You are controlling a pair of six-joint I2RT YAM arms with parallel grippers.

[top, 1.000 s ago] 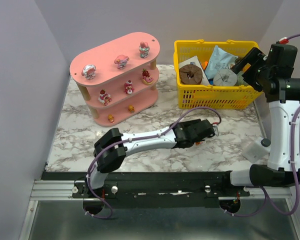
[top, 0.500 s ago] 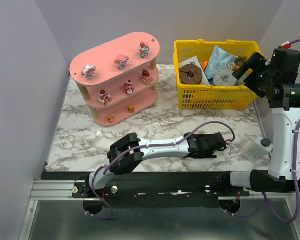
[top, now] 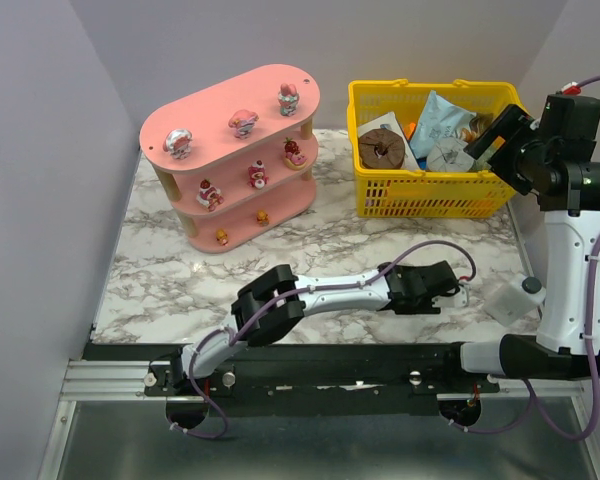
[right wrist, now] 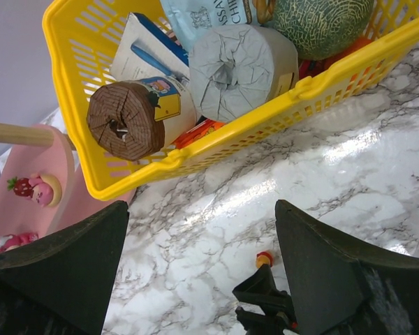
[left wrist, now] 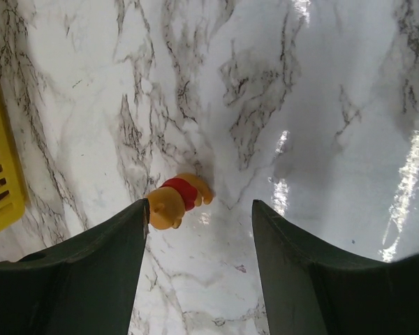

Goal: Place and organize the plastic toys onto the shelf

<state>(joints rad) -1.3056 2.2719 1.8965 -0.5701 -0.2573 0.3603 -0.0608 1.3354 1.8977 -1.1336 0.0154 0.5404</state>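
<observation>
Orange-yellow with a red shirt, the bear toy (left wrist: 176, 201) lies on the marble counter (left wrist: 321, 105) toward its near right corner. It sits just beside one fingertip of your left hand (left wrist: 200, 213), whose fingers stand wide apart and hold nothing. Your right hand (right wrist: 199, 209) hangs spread and empty by the yellow basket (right wrist: 216, 139) at the far right corner, while the pink shelf (top: 230, 100) at the far left corner carries the other toys (top: 244, 123) on all three boards.
</observation>
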